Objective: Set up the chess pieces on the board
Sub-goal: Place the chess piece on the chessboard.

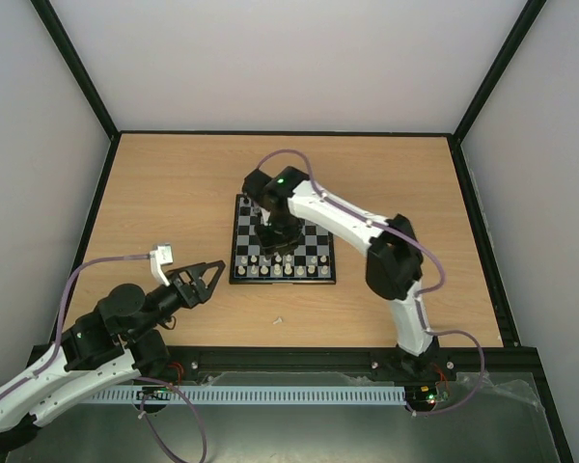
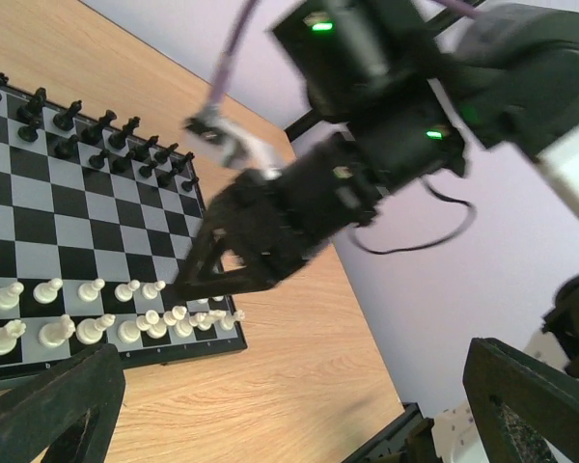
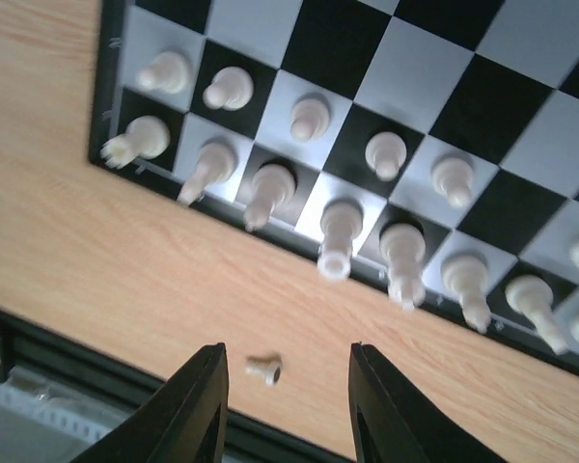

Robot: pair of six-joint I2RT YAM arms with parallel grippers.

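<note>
The table (image 1: 174, 193) carries the board (image 1: 314, 249) near its middle. The right arm (image 1: 367, 227) reaches in over the board, and the right gripper (image 3: 285, 352) hangs above it, jaws apart with nothing between them. The left gripper (image 1: 215, 277) sits off the board's near left corner, over bare wood — jaws spread wide, empty. The chess pieces (image 3: 340, 231) stand in two rows along the board's near edge; the black pieces (image 2: 96, 130) line its far edge in two rows. One stray white piece (image 3: 264, 367) lies on its side on the wood — just off the board's near edge, not touching it.
</note>
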